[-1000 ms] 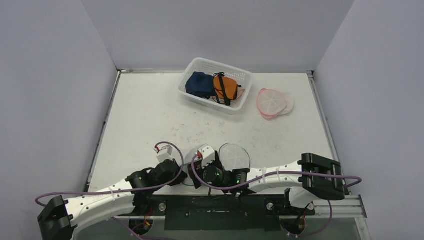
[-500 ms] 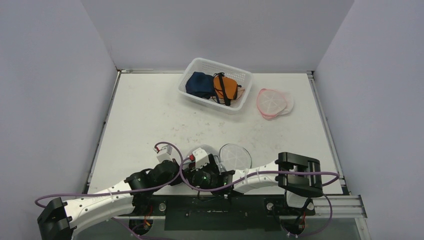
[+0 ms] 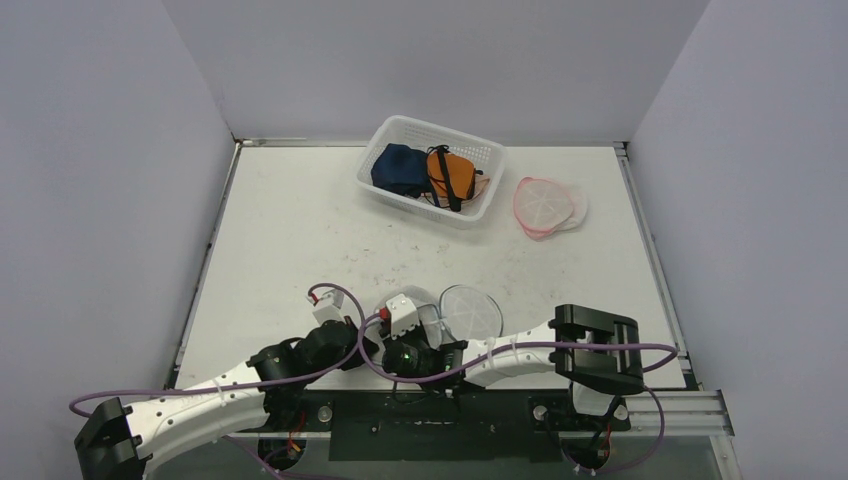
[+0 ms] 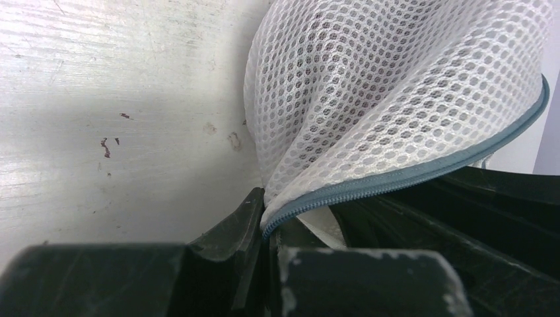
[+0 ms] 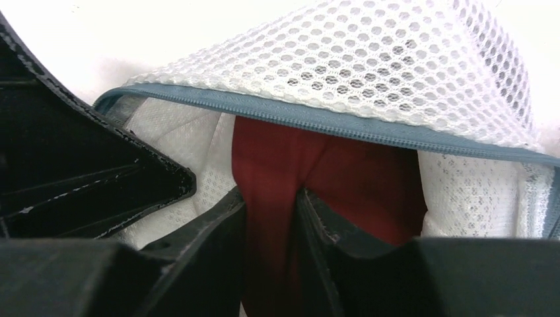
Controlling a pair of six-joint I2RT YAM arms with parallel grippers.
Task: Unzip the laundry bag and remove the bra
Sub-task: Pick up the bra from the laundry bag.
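Observation:
The laundry bag (image 3: pixel 470 312) is white mesh with a grey-blue zipper (image 5: pixel 317 119) and lies at the near edge of the table between both arms. Its mouth is open. My left gripper (image 4: pixel 267 228) is shut on the zipper edge of the bag (image 4: pixel 396 86) and holds that lip up. The bra (image 5: pixel 356 178) is dark red fabric inside the opening, under the raised mesh (image 5: pixel 370 66). My right gripper (image 5: pixel 271 224) reaches into the mouth, closing on a fold of the bra. In the top view both grippers (image 3: pixel 368 338) (image 3: pixel 428 328) meet at the bag's left side.
A white basket (image 3: pixel 478 150) at the back centre holds a navy bundle (image 3: pixel 400 168) and an orange garment (image 3: pixel 452 175). A pink-rimmed mesh bag (image 3: pixel 547 204) lies to its right. Grey walls close in the table on three sides.
The right arm swung left toward the bag, and its jaws went from wide apart to partly closed around the red fabric. The left gripper kept its hold on the zipper edge.

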